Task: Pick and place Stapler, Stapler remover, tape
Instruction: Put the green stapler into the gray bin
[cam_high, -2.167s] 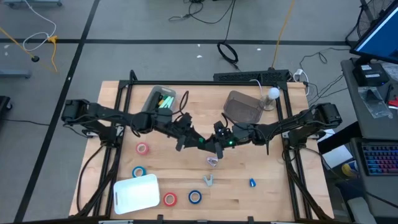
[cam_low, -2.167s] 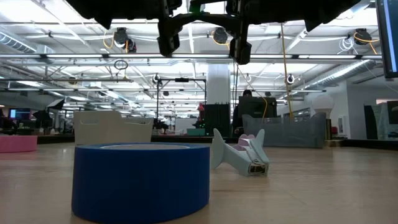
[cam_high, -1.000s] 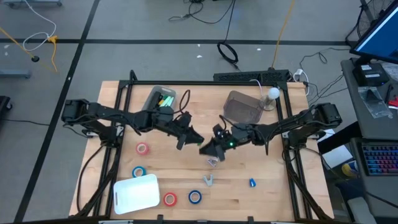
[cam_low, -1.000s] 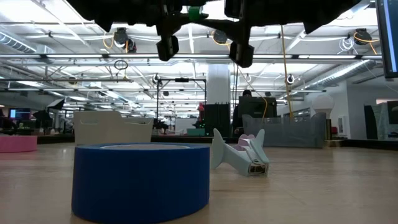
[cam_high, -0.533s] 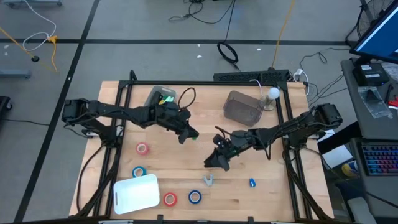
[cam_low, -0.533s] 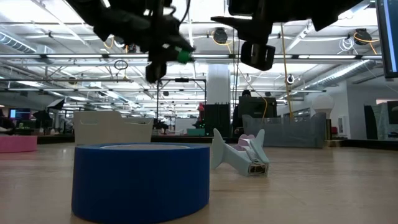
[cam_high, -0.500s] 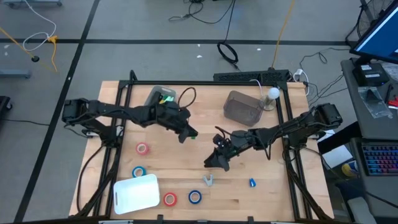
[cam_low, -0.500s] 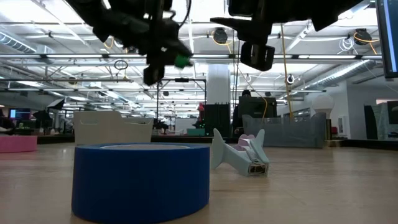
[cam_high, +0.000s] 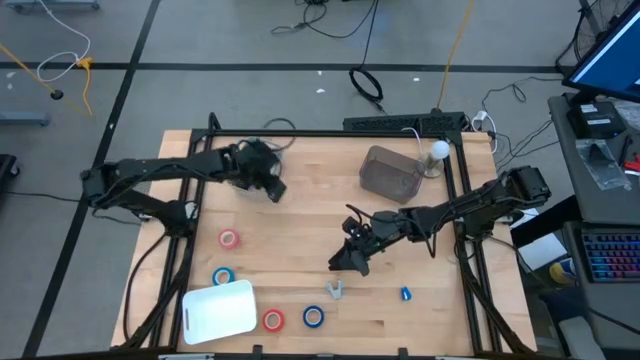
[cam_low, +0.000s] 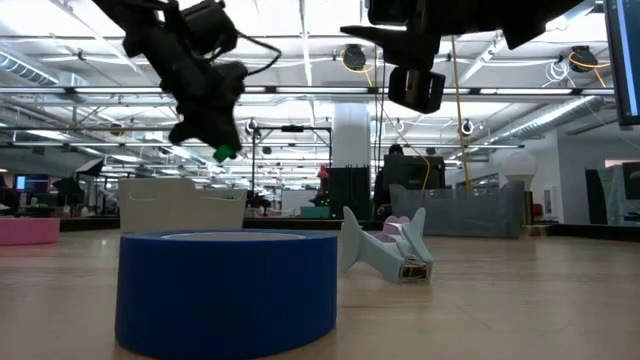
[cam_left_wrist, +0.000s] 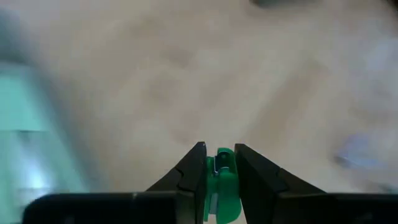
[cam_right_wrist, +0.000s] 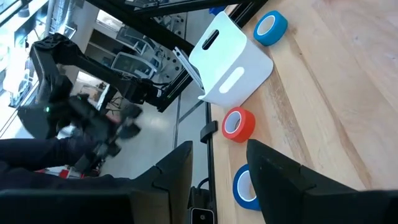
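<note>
While my left end effector (cam_left_wrist: 216, 171), closed on a small green item (cam_left_wrist: 219, 186), nears the far-left bin, I judge release comes next; the right end effector (cam_high: 345, 262) hangs open, tape rolls (cam_high: 230, 239) near-left on the surface (cam_high: 300, 250).

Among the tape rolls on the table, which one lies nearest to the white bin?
The blue tape roll, just beyond the white bin's far edge, near its middle. The pink roll, red roll and other blue roll lie farther off.
</note>
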